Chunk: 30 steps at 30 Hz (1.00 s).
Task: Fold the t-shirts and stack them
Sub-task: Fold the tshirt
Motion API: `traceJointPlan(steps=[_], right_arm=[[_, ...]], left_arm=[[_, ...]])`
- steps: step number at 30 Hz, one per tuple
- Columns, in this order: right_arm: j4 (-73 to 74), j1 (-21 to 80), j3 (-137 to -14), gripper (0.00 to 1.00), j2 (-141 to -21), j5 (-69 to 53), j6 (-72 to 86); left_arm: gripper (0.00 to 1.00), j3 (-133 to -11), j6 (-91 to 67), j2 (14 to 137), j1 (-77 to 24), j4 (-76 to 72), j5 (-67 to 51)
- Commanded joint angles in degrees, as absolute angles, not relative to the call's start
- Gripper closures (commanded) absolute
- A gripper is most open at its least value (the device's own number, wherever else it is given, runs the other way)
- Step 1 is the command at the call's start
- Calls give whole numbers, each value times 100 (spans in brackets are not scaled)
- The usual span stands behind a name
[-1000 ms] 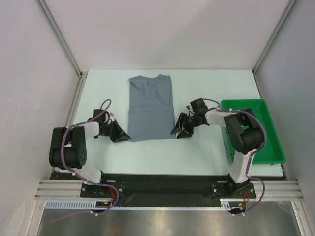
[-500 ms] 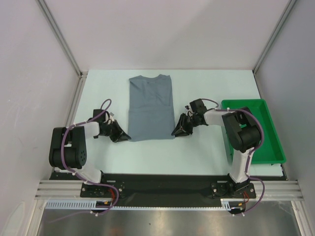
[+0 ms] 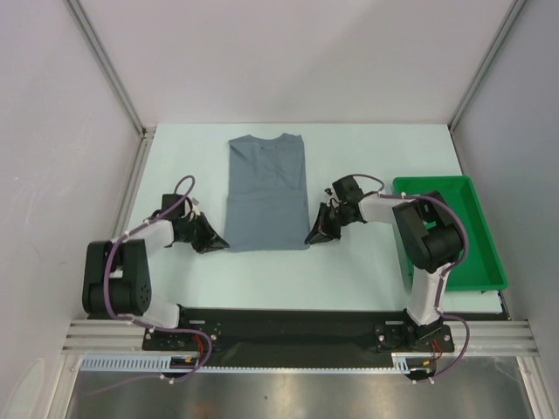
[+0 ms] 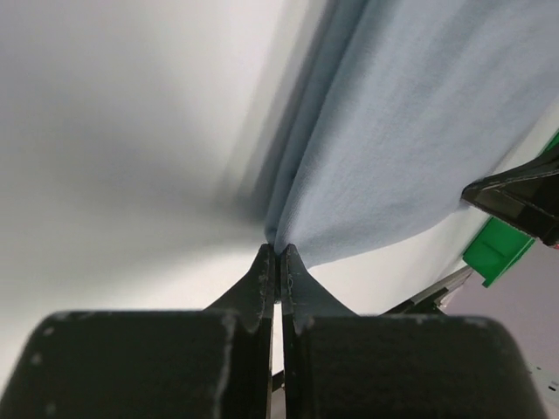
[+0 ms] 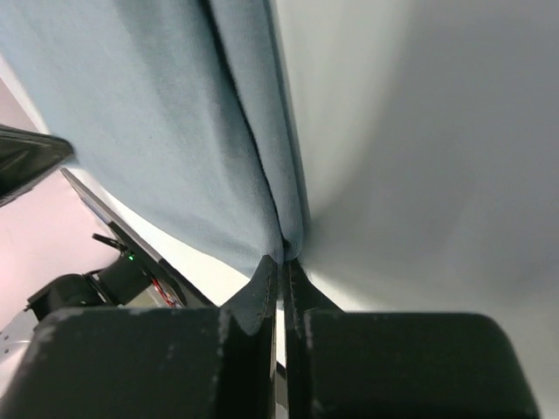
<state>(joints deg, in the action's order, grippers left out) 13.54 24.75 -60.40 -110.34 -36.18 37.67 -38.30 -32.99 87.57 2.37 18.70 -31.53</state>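
One slate blue-grey t-shirt [image 3: 266, 192] lies on the table as a long strip with its sleeves folded in and its neck at the far end. My left gripper [image 3: 224, 243] is shut on the t-shirt [image 4: 410, 131] at its near left hem corner. My right gripper [image 3: 309, 238] is shut on the t-shirt [image 5: 148, 113] at its near right hem corner. In each wrist view the cloth edge is pinched between the closed fingertips. Both grippers sit low at table level.
A green plastic tray [image 3: 486, 253] stands at the right side of the table, beside the right arm; its corner [image 4: 496, 249] shows in the left wrist view. Metal frame posts and white walls bound the table on the left, right and far sides.
The right gripper's jaws have closed on the t-shirt's near right corner. The left arm's elbow has shifted a little, with its gripper still on the left corner.
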Motion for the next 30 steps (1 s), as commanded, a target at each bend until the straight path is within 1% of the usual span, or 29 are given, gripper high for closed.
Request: traceJointPlan(steps=[1, 5, 9, 11, 13, 14, 16, 20, 21, 24, 30], right_arm=[[1749, 2619, -5933, 100, -10679, -3419, 3621], [1854, 2873, -5757, 100, -10285, -3428, 3683], [1942, 3084, -5476, 100, -9775, -3401, 3858], [2030, 3181, -5257, 100, -9529, -3358, 3911], [2214, 3296, -5116, 100, -9063, -3322, 3972], [2345, 3313, -4950, 100, -8870, -3296, 3990], [2495, 3384, -4765, 100, -8387, -3296, 4052], [3030, 3428, -4264, 100, -7639, -3296, 4078], [3111, 3445, -4202, 100, -7490, -3270, 4087], [3305, 3454, -4000, 100, -7137, -3287, 4096], [3585, 3463, -4253, 100, -6847, -3217, 4219]], left_arm=[[100, -3674, -3347, 7946, 194, 2223, -2707], [100, -3375, -3586, 7331, 53, 2416, -2628], [100, -3252, -3647, 6699, -386, 2864, -2444], [100, -3086, -3709, 6147, -439, 3188, -2391], [100, -2989, -3735, 5706, -439, 3461, -2364], [100, -2980, -3683, 5513, -535, 3889, -2277], [100, -2910, -3639, 5301, -650, 4174, -2215], [100, -2786, -3902, 4502, -870, 4779, -2180], [100, -2760, -4033, 4056, -870, 4877, -2171], [100, -2786, -4236, 3369, -870, 5237, -2153], [100, -3453, -4026, 3270, -870, 5774, -2066]])
